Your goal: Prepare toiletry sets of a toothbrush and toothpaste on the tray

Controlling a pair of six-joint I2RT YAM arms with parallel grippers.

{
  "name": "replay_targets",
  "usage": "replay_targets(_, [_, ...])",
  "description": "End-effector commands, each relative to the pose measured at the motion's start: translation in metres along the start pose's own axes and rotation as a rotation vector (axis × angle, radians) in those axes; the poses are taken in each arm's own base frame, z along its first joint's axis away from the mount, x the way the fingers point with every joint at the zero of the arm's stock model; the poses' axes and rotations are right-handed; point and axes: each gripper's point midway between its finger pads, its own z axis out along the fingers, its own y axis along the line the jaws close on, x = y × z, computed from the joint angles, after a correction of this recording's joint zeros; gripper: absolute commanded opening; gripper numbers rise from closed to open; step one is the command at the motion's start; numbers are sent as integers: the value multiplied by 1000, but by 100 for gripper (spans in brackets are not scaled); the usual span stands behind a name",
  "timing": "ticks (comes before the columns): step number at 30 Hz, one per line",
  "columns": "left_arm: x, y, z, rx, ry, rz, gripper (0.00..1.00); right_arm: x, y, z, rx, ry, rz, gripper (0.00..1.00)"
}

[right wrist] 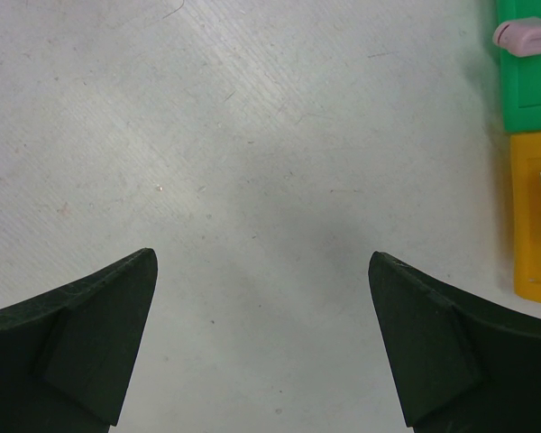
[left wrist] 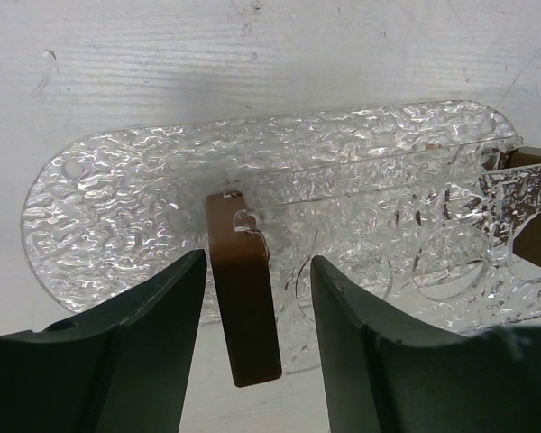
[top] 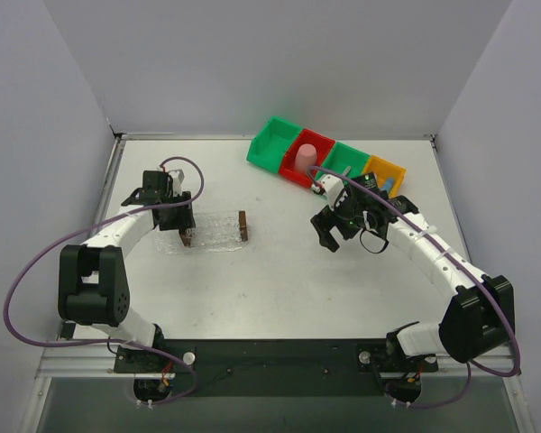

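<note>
While L fingers (left wrist: 144, 352) stand released astride the brown block (left wrist: 243, 307) of the tray (left wrist: 117, 198), R fingers (right wrist: 90, 343) gape wide over the bench (right wrist: 252, 162).

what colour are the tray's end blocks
The block is dark brown, clearest in the left wrist view.

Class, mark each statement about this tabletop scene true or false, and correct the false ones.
1. The right gripper stands open over bare table. True.
2. The left gripper straddles a brown block of the tray. True.
3. The pink cup stands in the yellow bin. False: it stands in the red bin.
4. A toothbrush lies in the tray. False: nothing shows in the tray.
</note>
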Motion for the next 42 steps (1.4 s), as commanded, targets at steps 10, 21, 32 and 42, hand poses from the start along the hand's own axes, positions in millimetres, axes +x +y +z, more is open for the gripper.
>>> replay_targets(10, [-23, -4, -19, 21, -75, 38, 65, 1, 2, 3, -22, -7, 4, 97])
replay_targets(21, [-57, -18, -74, 70, -221, 76, 68, -4, 1, 5, -25, -11, 1, 96])
replay_targets(32, [-58, 57, -85, -74, -240, -15, 68, -52, 6, 17, -49, -45, 14, 95])
replay_targets(42, [-4, 105, -78, -223, -91, 186, 68, -58, 25, 14, -79, -68, 2, 95])
